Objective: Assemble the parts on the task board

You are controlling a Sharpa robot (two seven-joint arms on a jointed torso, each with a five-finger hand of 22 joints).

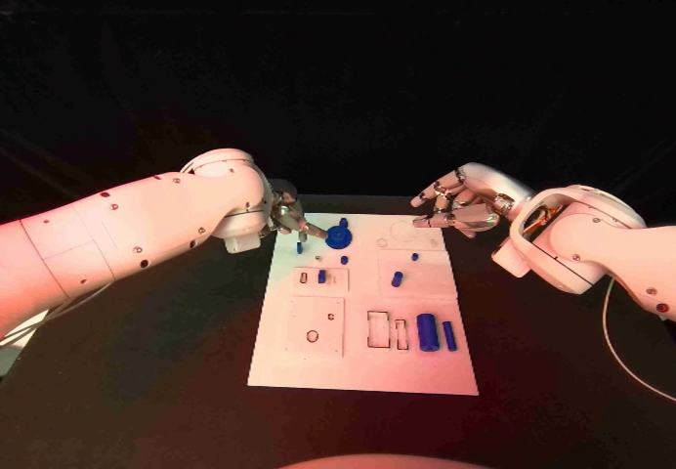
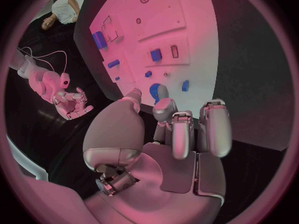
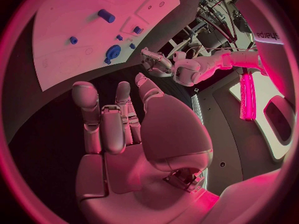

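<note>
A black desk (image 1: 155, 391) under dark surroundings carries the white task board (image 1: 363, 376), which lies lengthwise in the middle, running away from the robot. Blue parts sit scattered on it: a large cylinder (image 1: 427, 332) and a thinner bar (image 1: 449, 335) stand side by side near the board's right edge, beside two outlined rectangular slots; smaller blue pieces (image 1: 399, 279) dot the middle of the board.

At the far left corner of the board, the left hand (image 1: 293, 221) reaches in and has its fingertips at a round blue part (image 1: 338, 235), not holding it — the part is sitting on the board. In the left wrist view the same round blue part (image 2: 155, 91) shows just beyond the fingers (image 2: 164, 104).

The right hand (image 1: 453, 207) hovers at the board's far right corner, holding nothing, its fingers loosely curled yet apart — well clear of the parts.
</note>
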